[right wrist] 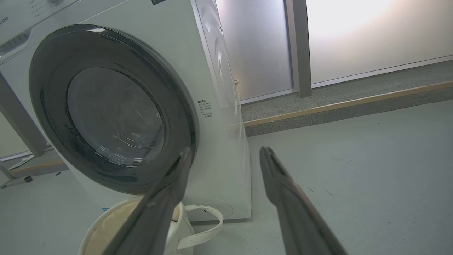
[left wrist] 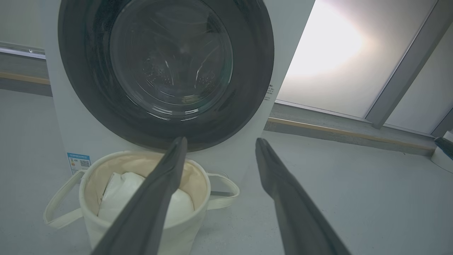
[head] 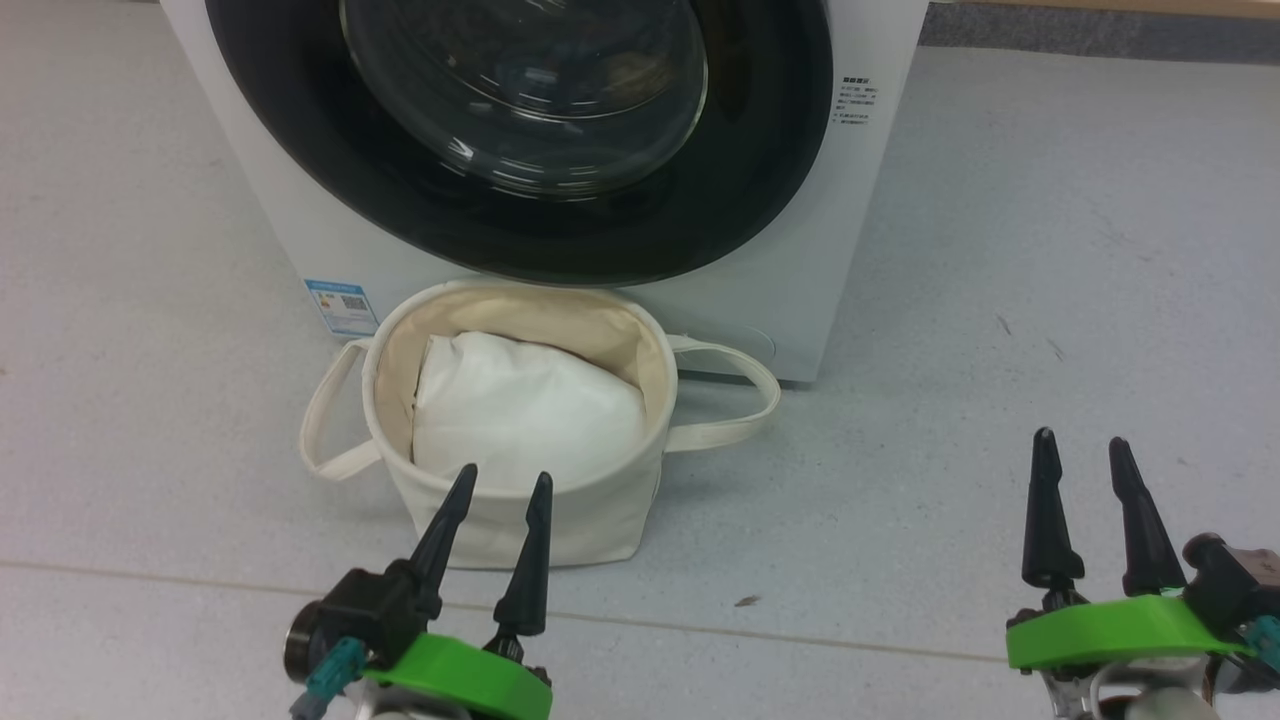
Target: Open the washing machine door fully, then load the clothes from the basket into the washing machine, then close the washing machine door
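The white washing machine stands ahead with its door shut flat against the front, black rim around clear glass. On the floor against it sits the cream basket; the white clothes show inside. My left gripper is open, its tips just before the basket's near rim. Off to the right, over bare floor, my right gripper is open and holds nothing. The left wrist view looks between open fingers at the door and basket. The right wrist view sees the door from the right.
Grey floor spreads to the right of the washer. A raised kerb with a wooden strip and frosted glass panels run behind. One loop handle of the basket sticks out to the right, another to the left.
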`<state>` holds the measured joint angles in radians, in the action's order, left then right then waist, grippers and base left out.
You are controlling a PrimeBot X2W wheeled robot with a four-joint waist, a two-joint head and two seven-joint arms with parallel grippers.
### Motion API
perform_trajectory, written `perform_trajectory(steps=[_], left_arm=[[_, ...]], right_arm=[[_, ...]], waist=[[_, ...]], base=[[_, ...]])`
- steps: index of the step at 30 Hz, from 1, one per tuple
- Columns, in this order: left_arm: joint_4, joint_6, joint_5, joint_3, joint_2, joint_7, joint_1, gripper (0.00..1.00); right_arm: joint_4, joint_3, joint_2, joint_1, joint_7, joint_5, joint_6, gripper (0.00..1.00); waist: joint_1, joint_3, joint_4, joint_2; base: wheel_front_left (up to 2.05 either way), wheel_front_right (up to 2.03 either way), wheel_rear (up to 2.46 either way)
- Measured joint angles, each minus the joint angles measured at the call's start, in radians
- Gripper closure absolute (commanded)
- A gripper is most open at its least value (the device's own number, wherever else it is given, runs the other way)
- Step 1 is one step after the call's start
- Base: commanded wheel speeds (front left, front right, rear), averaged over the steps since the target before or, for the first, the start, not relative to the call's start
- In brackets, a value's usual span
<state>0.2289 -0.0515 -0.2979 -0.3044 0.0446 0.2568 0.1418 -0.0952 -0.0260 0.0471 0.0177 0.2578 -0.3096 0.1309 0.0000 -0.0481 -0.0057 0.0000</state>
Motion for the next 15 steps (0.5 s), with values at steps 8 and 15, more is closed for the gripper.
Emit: perform_trajectory(steps=[8,15], left_arm=[[0.001,0.000,0.000,0.001,0.000,0.000,-0.001,0.00],[0.002,0.000,0.000,0.001,0.000,0.000,-0.002,0.00]], right_arm=[[-0.005,0.001,0.000,-0.003,0.000,0.000,0.000,0.00],[-0.006,0.002,0.000,-0.004,0.000,0.000,0.000,0.00]], waist=[[-0.0001,0.013,-0.002,0.0000],[0.0000,0.019,0.000,0.0000]], base=[[0.00,0.00,0.00],[0.00,0.00,0.00]])
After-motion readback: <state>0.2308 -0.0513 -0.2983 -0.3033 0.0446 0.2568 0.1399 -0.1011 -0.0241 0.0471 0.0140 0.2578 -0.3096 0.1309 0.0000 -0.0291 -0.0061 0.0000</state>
